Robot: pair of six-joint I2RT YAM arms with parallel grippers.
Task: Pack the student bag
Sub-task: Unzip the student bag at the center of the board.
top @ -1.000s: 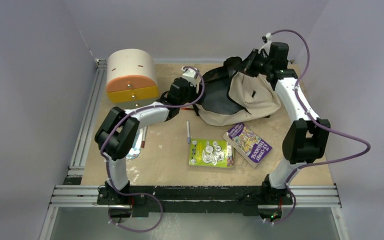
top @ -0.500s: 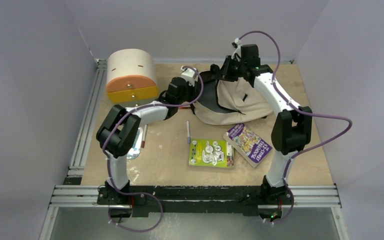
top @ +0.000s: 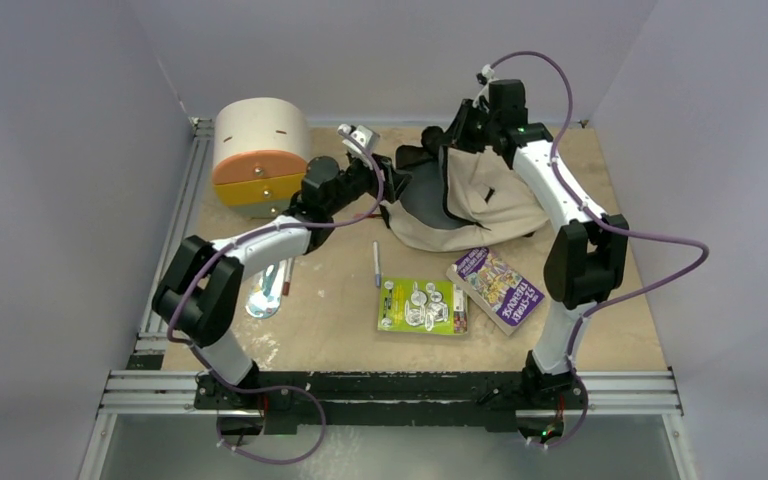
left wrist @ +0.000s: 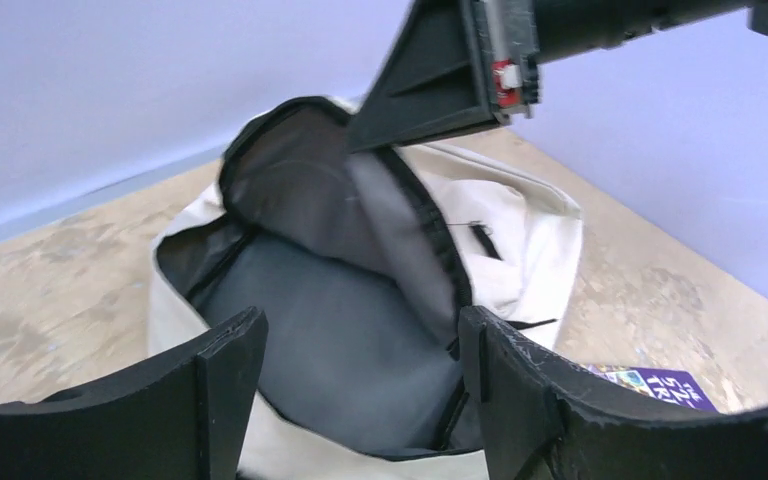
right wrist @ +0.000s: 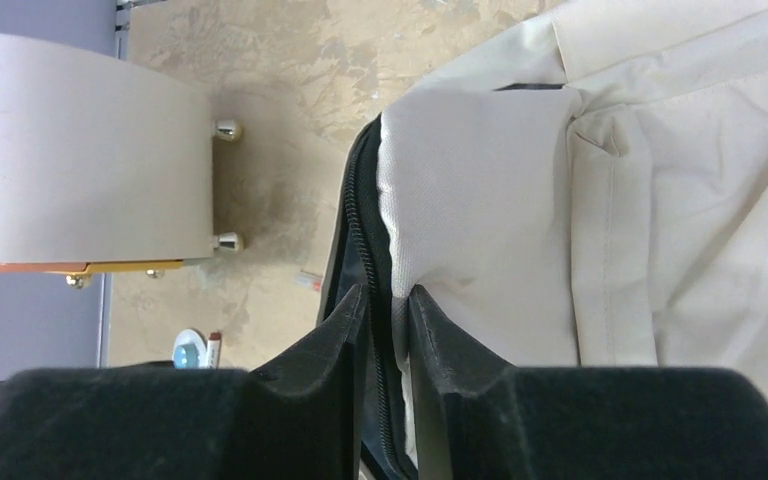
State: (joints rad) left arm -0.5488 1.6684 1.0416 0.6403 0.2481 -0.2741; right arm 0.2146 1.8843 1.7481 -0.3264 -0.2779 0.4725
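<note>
Nearest, a green book (top: 422, 305) and a purple book (top: 496, 288) lie on the table (top: 340, 300). Beyond them, at the far side, the student bag (top: 480, 195) slumps with its mouth agape. The left gripper (left wrist: 360, 335) hangs open and empty before it; the right gripper (right wrist: 388, 300) pinches the zipper rim (right wrist: 358, 200). Soft, light cloth will likely sag; the stiffer rim suits gripping.
</note>
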